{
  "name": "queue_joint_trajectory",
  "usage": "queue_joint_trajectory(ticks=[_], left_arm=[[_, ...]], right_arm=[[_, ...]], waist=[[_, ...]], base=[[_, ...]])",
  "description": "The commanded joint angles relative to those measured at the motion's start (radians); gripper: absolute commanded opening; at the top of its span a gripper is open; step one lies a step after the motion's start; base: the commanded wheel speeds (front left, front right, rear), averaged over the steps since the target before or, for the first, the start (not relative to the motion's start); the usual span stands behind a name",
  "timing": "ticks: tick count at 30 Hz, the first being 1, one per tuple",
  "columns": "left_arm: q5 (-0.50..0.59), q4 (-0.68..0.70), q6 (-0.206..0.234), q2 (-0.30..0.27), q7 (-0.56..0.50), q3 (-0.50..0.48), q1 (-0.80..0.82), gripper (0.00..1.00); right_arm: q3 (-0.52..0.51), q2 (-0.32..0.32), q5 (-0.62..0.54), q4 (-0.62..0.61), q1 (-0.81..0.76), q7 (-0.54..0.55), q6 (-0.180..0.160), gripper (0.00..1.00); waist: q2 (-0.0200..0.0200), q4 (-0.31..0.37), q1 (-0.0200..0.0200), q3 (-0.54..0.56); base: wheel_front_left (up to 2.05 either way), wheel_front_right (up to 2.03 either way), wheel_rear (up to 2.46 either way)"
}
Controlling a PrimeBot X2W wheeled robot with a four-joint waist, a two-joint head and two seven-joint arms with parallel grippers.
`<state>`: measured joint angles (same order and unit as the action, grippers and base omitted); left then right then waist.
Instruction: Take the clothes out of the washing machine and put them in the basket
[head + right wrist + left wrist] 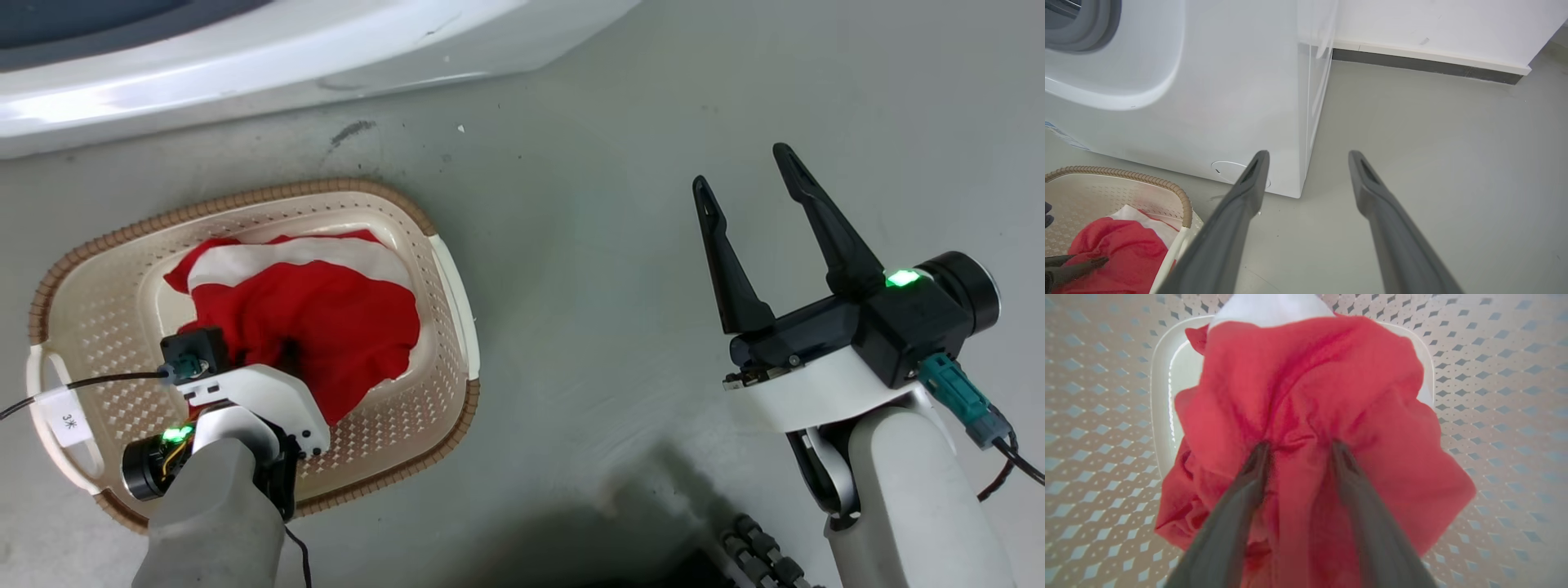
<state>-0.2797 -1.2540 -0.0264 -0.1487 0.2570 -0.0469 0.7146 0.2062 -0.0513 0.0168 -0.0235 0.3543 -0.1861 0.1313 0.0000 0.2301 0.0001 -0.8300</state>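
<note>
The clothes (310, 318) lay heaped in the basket (106, 245), red with a white band at the far side, likely just lowered there. The left gripper (1298, 447) reached down into the heap, fingers spread, with a fold of cloth bunched between them. Their tips were sunk in the cloth and hard to make out. The right gripper (742, 167) hung spread and empty above the floor (612, 245), seemingly kept out of the way. The washing machine (163, 73) was cut off, so its drum could not be checked.

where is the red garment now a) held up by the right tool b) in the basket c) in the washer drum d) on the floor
b: the clothes lie bunched inside the basket, with the left tool open among their folds.
</note>
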Motion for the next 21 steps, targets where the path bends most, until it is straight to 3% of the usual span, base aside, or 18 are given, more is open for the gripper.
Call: queue_joint_trajectory(ticks=[1, 12, 21], left_arm=[[-0.005, -0.008, -0.007, 0.001, 0.001, 0.003, 0.002, 1.00], [-0.027, -0.014, -0.032, 0.045, 0.009, 0.003, -0.113, 1.00], [-0.021, 0.179, -0.043, 0.079, 0.008, -0.016, -0.280, 1.00]], right_arm=[[0.000, 0.002, 0.001, 0.011, 0.012, -0.009, -0.001, 1.00], [-0.032, 0.002, -0.014, 0.077, -0.065, -0.009, -0.001, 1.00], [-0.084, 0.002, -0.033, 0.085, -0.175, 0.030, -0.001, 1.00]], waist=[[0.0000, -0.006, -0.0001, 0.034], [0.0000, -0.070, -0.0001, 0.295], [0.0000, -0.126, -0.0001, 0.531]], base=[[0.00, 0.00, 0.00], [0.00, 0.00, 0.00], [0.00, 0.00, 0.00]])
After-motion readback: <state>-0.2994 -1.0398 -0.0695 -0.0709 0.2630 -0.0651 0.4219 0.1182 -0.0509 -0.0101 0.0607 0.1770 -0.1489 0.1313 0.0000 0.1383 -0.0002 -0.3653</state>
